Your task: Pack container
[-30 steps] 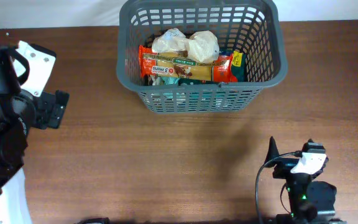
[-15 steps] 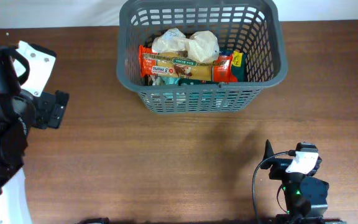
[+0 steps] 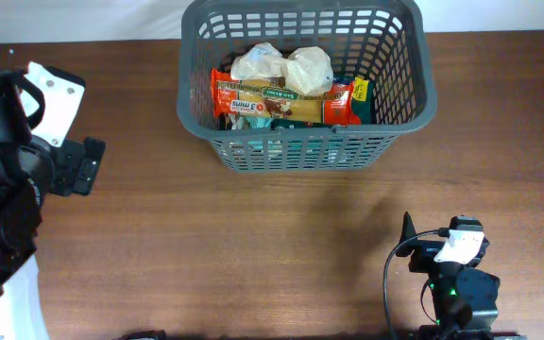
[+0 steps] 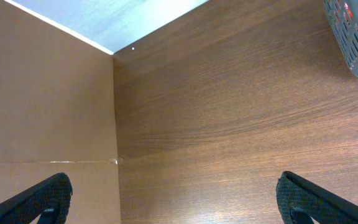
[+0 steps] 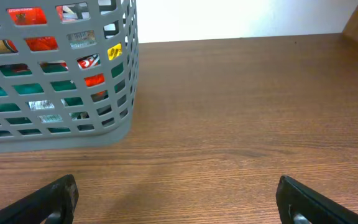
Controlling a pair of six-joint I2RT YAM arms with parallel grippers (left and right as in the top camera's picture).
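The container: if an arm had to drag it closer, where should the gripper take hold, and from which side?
Probably the thick rim at the container's right end, from above, one finger inside and one outside the wall. The packets sit low inside, leaving that edge free, and the open right gripper is nearest.

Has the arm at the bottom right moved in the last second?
Yes. The right gripper moved slightly down; the basket stayed put.

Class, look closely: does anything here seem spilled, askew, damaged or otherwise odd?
Nothing stands out. The grey basket stands upright on the table, and the snack packets all lie inside it; none has spilled.
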